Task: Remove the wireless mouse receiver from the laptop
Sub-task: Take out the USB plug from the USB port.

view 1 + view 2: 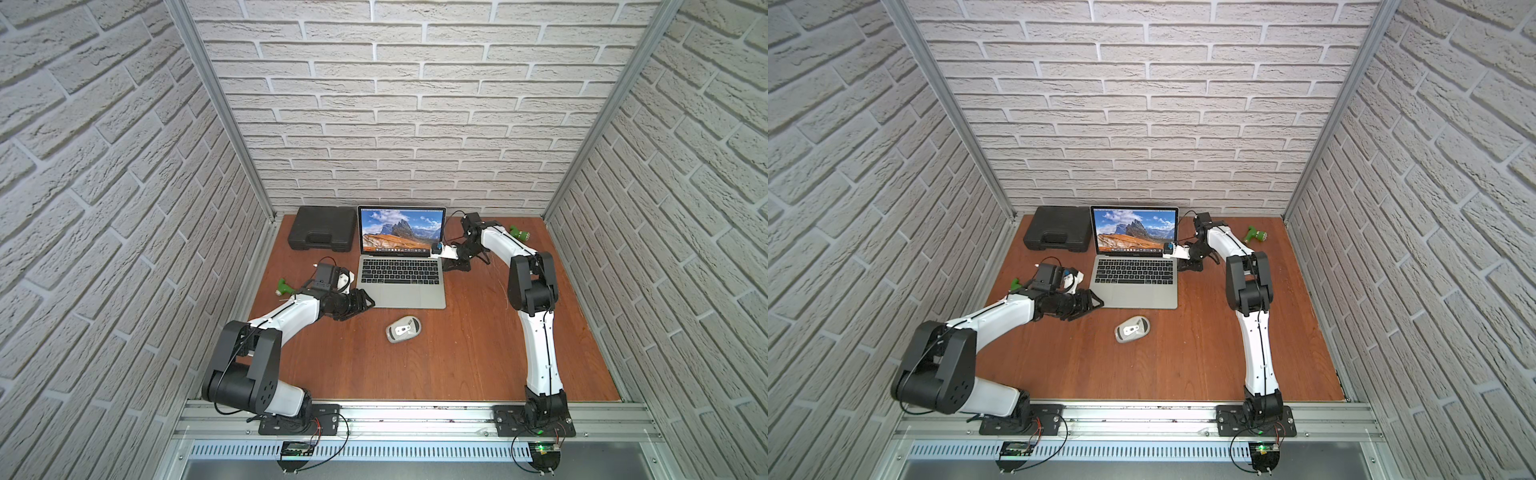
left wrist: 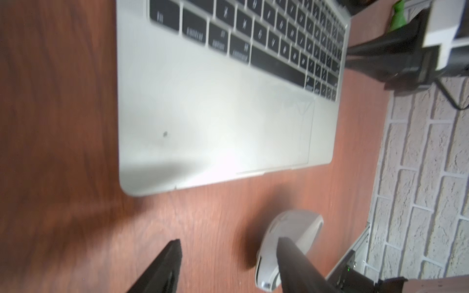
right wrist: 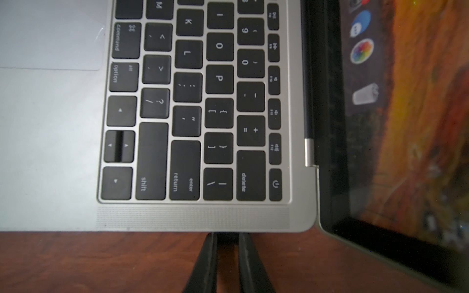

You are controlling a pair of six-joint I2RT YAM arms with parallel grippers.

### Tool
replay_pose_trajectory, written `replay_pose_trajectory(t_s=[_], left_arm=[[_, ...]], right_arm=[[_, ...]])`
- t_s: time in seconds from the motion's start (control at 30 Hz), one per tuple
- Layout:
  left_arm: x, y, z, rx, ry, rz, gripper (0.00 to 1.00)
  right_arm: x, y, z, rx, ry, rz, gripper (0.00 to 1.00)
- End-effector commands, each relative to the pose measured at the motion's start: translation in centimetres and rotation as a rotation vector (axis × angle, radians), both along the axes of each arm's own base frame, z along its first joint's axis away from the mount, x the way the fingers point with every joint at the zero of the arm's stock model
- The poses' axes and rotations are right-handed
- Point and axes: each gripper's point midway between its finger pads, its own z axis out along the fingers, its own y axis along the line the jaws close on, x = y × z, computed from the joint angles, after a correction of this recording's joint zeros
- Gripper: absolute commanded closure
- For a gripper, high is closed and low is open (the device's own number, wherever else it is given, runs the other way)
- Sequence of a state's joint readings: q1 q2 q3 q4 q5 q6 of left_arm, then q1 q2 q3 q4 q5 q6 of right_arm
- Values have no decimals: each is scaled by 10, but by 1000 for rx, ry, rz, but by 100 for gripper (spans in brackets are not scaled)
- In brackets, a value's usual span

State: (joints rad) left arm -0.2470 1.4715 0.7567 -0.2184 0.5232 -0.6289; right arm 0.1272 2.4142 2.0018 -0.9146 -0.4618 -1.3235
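The silver laptop [image 1: 401, 291] [image 1: 1133, 293] stands open at the middle of the wooden table, its screen showing mountains. My right gripper [image 3: 226, 234] [image 1: 444, 264] [image 1: 1179, 266] is against the laptop's [image 3: 50, 126] right edge near the hinge. It is shut on the wireless mouse receiver [image 3: 226, 239], a small black nub still seated at that edge. My left gripper [image 2: 229, 243] [image 1: 369, 302] [image 1: 1100, 303] hovers open by the laptop's [image 2: 203, 114] front left corner, with nothing between its fingers.
A light grey mouse [image 1: 403, 329] [image 1: 1132, 329] [image 2: 297, 228] lies in front of the laptop. A black moulded case [image 1: 324, 234] sits at the back left. Green objects lie at the back right [image 1: 519, 233] and left [image 1: 284, 286]. Brick walls enclose three sides.
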Motion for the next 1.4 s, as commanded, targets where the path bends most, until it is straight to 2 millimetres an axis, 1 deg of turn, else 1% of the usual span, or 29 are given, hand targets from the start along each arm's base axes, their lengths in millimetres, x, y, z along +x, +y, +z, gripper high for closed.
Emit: replay_pose_trajectory(t_s=[0.0,0.13,0.3,0.4,0.5,0.6,0.9,1.03,1.37], left_arm=[[31,4,8,45,-100,-4,39],[53,8,4,54,-111,12,40],[79,10,-11,79,-107,18,41],[89,8,-19,88,-108,12,41],[95,9,-26,93,-99,11,41],[97,12,-33,102,-85,13,41],[89,24,-48,151,-41,21,41],[86,27,-57,153,-17,22,41],[80,28,-70,146,9,25,40]], right_arm=[[-9,15,-11,40,-64,195,88],[-9,10,-11,39,-66,187,88],[-8,3,-12,32,-67,181,89],[-9,1,-12,32,-68,180,89],[-9,-2,-11,32,-70,182,89],[-8,-4,-10,27,-75,183,89],[-8,-14,-6,28,-67,176,90],[-8,-18,-5,27,-63,171,90],[-9,-33,-7,14,-50,157,90]])
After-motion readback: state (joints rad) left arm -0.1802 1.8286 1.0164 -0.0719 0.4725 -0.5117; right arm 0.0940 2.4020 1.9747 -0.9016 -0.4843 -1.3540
